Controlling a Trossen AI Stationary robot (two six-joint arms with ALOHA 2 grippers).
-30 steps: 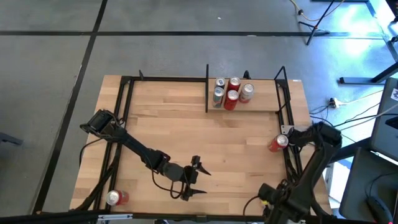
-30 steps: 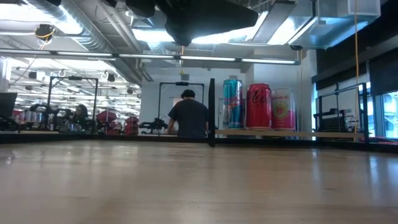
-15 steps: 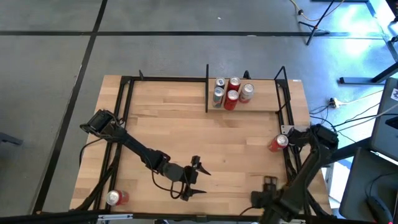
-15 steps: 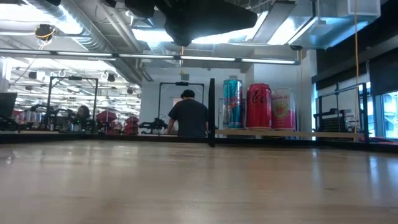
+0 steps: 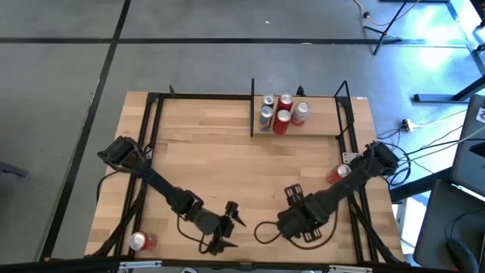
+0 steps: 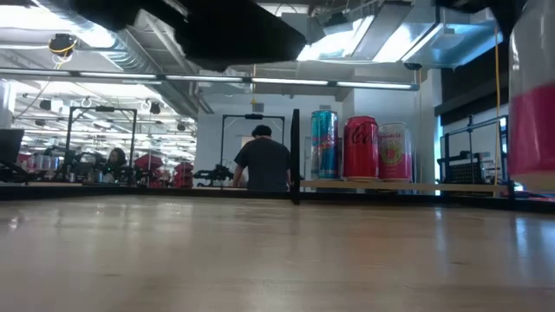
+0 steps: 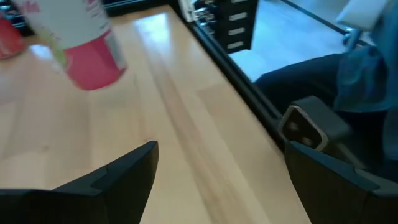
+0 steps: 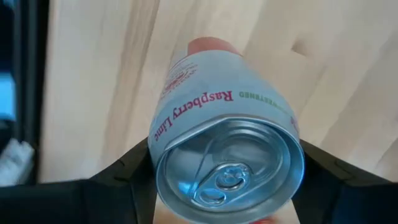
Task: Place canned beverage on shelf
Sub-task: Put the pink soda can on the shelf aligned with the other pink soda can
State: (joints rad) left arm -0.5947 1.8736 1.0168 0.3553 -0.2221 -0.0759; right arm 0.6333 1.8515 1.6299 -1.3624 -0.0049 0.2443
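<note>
My right gripper point(image 8: 227, 168) hangs over the table's near right part, under its own wrist point(image 5: 301, 216) in the high view. It is shut on a white and pink can point(image 8: 227, 149) marked Raspberry Lime. That can also shows at the low view's right edge point(image 6: 531, 95) and in the left wrist view point(image 7: 81, 43). The shelf point(image 5: 303, 133) is the wooden bay at the far edge between black bars, and several cans point(image 5: 280, 112) stand on it. My left gripper point(image 5: 227, 227) is open and empty near the front edge. My right gripper pinches the can's wall just below the top rim point(image 8: 163, 146) between its two fingers point(image 8: 127, 171), one on each side. The fingers come from above, pointing down. The can hangs top up below them, and in the low view its bottom point(image 6: 531, 178) is clear of the table.
A red can point(image 5: 339, 174) stands by the table's right rail. Another can point(image 5: 140, 241) sits at the near left corner. Black frame rails point(image 5: 151, 129) run along the table's sides. A person point(image 6: 263, 162) stands in the room behind the table.
My right gripper has swung from the near right corner toward the table's left and a little toward the far edge, which has brought the held can into the low view. My left gripper has shifted slightly toward the near edge.
</note>
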